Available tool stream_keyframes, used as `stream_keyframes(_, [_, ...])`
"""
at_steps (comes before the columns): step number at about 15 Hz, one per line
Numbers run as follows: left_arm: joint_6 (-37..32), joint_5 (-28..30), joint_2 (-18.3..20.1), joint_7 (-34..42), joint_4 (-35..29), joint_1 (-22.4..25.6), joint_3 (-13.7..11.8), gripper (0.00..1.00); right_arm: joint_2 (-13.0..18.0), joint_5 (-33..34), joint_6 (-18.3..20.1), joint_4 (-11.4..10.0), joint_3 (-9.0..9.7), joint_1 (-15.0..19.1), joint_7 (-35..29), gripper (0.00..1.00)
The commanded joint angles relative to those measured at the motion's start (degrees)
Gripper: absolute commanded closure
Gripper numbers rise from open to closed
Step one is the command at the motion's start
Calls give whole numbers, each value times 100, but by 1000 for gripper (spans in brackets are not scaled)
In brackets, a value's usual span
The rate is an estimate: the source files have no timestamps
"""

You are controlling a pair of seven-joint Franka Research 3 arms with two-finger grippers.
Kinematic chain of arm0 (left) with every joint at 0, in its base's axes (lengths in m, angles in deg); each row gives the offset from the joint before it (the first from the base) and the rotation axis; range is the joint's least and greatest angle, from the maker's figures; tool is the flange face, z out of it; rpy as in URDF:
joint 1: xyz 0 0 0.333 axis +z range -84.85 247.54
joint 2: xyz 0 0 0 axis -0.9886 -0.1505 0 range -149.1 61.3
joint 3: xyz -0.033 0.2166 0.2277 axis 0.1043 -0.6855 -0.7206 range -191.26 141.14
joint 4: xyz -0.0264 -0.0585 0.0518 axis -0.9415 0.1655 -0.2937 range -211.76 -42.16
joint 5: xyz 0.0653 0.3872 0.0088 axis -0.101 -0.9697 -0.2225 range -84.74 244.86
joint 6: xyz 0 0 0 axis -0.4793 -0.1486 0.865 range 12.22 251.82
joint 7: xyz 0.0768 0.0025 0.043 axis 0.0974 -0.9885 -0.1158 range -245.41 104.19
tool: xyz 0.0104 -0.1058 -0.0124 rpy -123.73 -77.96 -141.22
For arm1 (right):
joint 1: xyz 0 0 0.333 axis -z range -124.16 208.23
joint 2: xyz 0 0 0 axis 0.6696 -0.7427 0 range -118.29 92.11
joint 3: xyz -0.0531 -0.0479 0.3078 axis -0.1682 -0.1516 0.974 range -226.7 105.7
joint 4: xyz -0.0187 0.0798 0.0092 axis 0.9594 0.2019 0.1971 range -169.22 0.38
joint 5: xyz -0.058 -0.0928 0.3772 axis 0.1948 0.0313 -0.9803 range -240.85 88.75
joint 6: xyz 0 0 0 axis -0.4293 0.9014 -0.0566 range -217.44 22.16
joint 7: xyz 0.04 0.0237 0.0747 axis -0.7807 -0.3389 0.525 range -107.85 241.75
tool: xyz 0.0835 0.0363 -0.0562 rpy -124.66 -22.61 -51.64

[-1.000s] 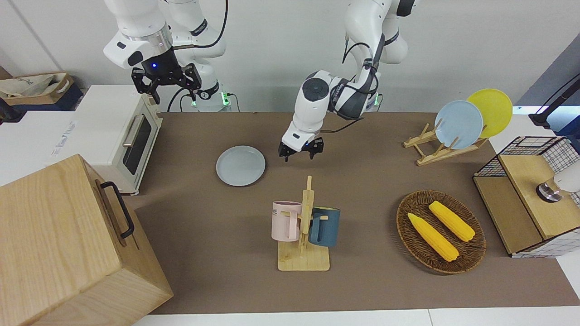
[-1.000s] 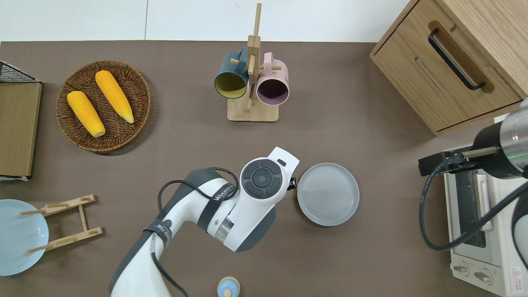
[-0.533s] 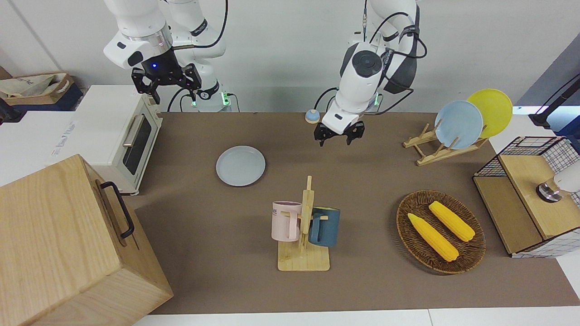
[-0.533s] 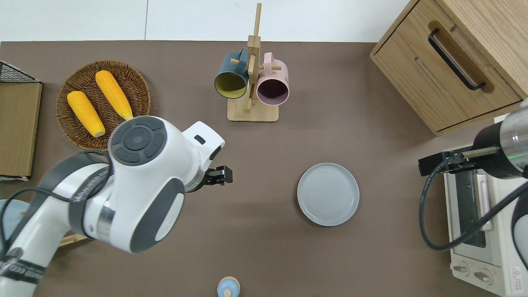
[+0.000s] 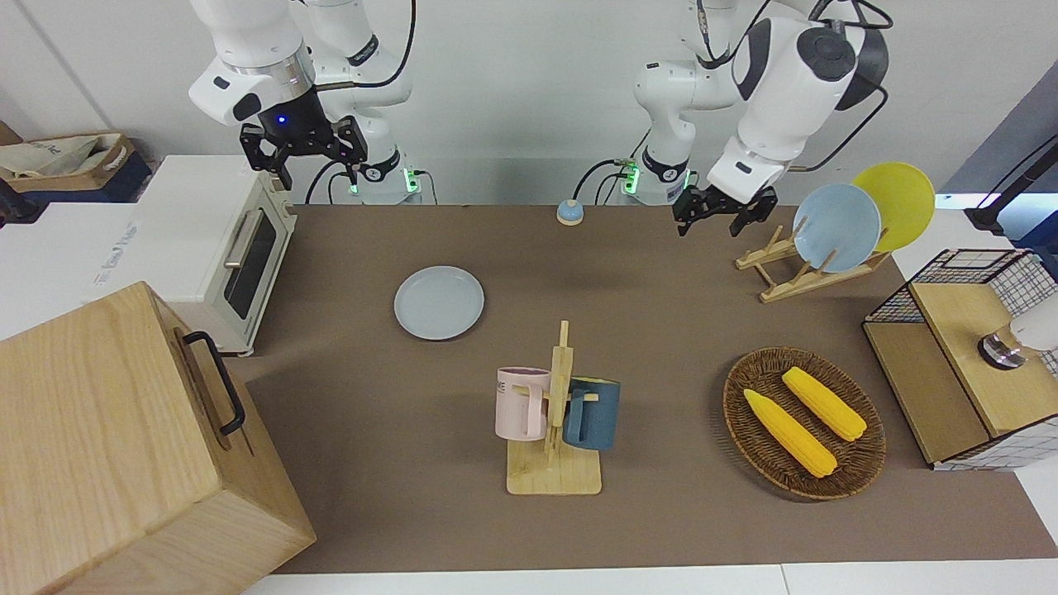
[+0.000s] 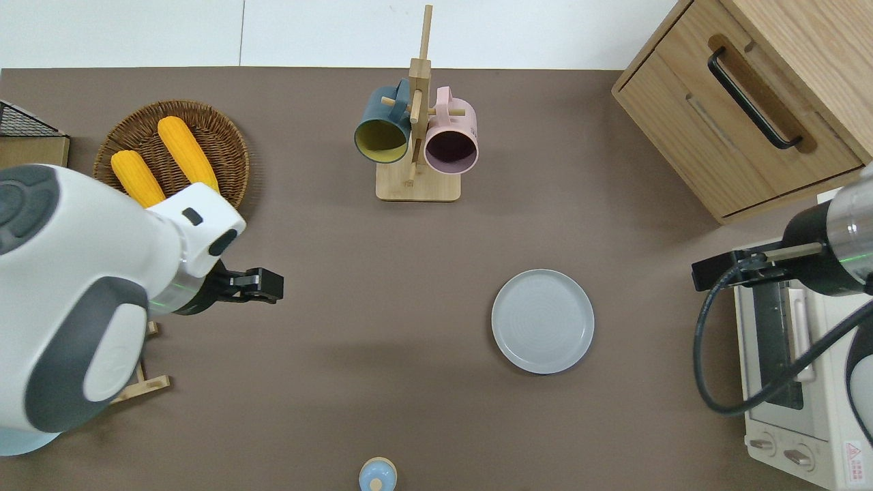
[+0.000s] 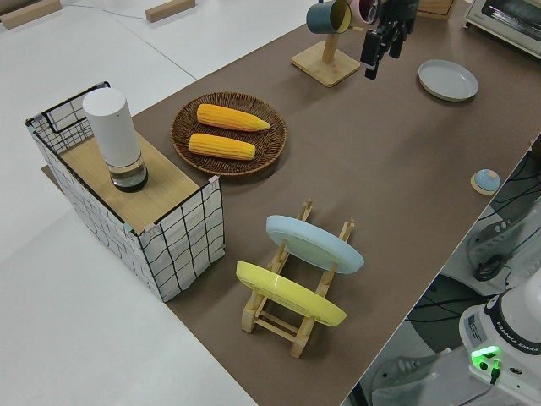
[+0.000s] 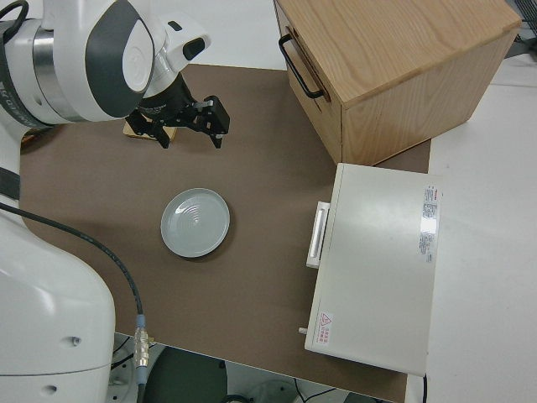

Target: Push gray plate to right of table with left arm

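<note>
While the gray plate (image 5: 439, 302) lay flat, the left gripper (image 5: 719, 211) hung open, holding nothing.
It looked hard, smooth and slippery; its low rim seemed best to push. The right arm was parked.

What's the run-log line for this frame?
left gripper: open, in air, holding nothing | gray plate: flat on table, nearer the robots than mug rack, untouched | right arm: parked

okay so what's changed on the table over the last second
The left gripper drew away from the gray plate, rising and swinging toward the left arm's end of the table; it now hangs near the plate rack, holding nothing. The plate itself stayed put, and the right arm stayed parked.
</note>
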Motion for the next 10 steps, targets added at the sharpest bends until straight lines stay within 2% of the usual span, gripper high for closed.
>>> stream_keyframes(1, [-743,-264,-104,536,755,151,-281,9,43,-46,69,-3,23,63,15,17])
stream_keyframes(4, [-753,-450,-104,931,825,168,-387,9,43,-46,69,5,32,63,15,17])
stream_keyframes(6, [-753,-450,-95,1063,887,133,-659,9,43,-46,69,5,32,63,15,17])
stream_keyframes(10, [-753,-406,-95,1240,896,151,-713,9,43,-46,69,-3,32,63,6,17])
